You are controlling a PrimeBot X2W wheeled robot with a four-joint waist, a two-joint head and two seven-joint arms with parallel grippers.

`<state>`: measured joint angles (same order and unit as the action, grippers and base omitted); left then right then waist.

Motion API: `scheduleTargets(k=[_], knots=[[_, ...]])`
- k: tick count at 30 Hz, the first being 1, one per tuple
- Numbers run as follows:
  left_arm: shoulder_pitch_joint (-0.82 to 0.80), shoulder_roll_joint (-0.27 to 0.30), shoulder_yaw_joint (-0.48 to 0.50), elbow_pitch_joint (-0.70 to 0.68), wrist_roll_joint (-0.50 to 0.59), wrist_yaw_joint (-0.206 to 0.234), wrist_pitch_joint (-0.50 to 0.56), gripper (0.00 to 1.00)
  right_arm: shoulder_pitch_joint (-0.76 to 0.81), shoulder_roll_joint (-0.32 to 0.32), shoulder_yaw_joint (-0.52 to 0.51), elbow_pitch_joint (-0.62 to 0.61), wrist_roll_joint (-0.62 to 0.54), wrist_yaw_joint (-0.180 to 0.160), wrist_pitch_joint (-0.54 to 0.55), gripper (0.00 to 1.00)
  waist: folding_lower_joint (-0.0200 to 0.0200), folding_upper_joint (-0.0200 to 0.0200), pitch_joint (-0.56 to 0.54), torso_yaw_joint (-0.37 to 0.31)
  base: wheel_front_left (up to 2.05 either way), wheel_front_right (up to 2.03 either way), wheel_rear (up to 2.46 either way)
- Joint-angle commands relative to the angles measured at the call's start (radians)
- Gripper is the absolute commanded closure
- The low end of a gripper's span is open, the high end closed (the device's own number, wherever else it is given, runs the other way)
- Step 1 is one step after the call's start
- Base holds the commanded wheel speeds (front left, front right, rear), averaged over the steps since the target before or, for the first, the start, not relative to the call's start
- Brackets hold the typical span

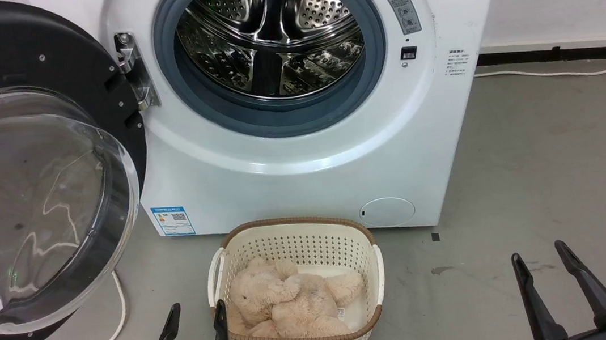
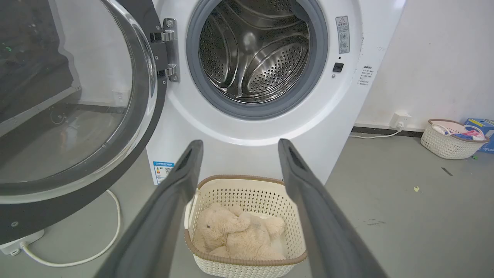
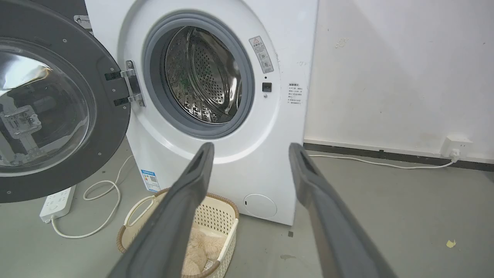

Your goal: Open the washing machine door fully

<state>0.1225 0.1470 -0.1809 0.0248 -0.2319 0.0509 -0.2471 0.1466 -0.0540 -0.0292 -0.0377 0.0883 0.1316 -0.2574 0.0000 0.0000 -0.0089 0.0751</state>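
**The washing machine door [image 1: 32, 195] stands wide open, and both grippers are empty in front of the washing machine [image 1: 293, 188].**

The door hangs on its metal hinge [image 1: 134, 69] at the machine's left side, well clear of the opening. Its glass bowl faces outward and the steel drum [image 1: 270, 31] is exposed. A cream basket [image 1: 287, 229] holding a beige plush toy [image 1: 284, 303] sits on the floor just in front of the machine. The left gripper [image 1: 198, 307] hovers before the machine by the basket's left rim, fingers spread, holding nothing. The right gripper [image 1: 537, 250] hovers off the machine's right front corner, fingers likewise apart.
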Motion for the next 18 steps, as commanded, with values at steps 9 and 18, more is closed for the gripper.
scheduleTargets(k=[9, 18], knots=[[0.000, -0.005, 0.002, 0.000, -0.014, -0.001, 0.002, 1.00, -0.001, 0.000, 0.000, 0.003, 0.000, 0.000, 0.001, 1.00, 0.0000, 0.0000, 0.001, -0.003, 0.00, 0.00, 0.00], [-0.009, -0.011, 0.015, -0.002, 0.003, -0.005, 0.019, 1.00, -0.011, 0.000, 0.002, 0.005, -0.006, 0.000, 0.019, 1.00, 0.0000, -0.0001, 0.001, -0.008, 0.00, 0.00, 0.00]])
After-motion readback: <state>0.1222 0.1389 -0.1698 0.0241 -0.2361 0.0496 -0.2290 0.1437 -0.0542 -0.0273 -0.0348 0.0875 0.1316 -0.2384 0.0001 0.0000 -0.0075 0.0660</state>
